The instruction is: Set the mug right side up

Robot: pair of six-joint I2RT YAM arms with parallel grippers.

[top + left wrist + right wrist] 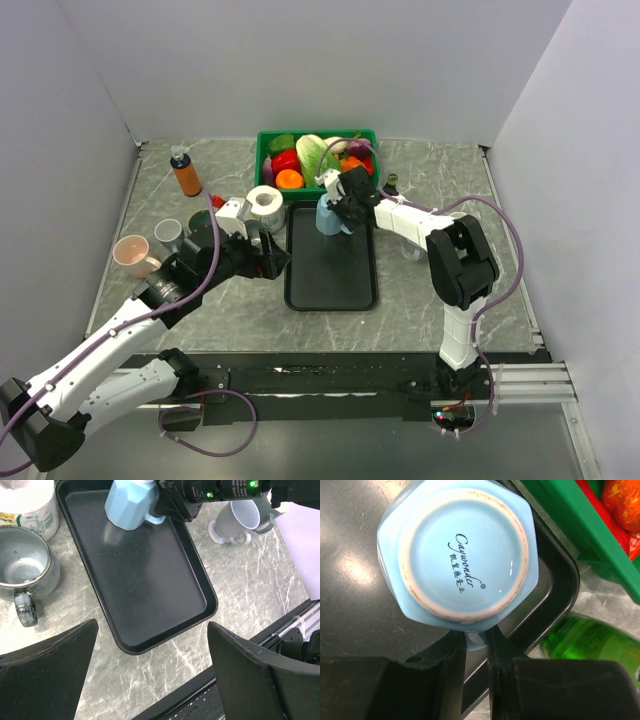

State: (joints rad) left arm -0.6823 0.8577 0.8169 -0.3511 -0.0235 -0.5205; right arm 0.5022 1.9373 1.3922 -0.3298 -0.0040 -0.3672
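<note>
Well, blue mug (460, 555): one, pale blue with faceted sides, upside down with its printed base facing up, at the far end of the tray. Whether its rim rests on the tray floor I cannot tell.
Right gripper (475, 642): one, pinched narrow on the blue mug's handle, with a finger on either side of it.
Left gripper (150, 675): one, spread wide and holding nothing, hovering beside the tray's left edge.
Tray (330, 290): one, black, shallow and rectangular, in the middle of the bench (420, 300).
Other cups: at least five, all open side up. A pink mug (130, 252) and a small grey cup (168, 233) stand near each other at the left. A speckled grey mug (22, 565) stands left of the tray. A pale grey footed mug (240, 517) stands right of it.
Dark round thing (200, 220): one, partly behind the left arm; what it is I cannot tell.
Bottles: two. An orange bottle (186, 177) with a dark cap stands far left. A green bottle (575, 640) stands beside the tray's far right corner.
Basket (315, 134): one, green, just behind the tray and heaped with mixed produce too crowded to count.
White paper roll: one, just beside the speckled grey mug.
</note>
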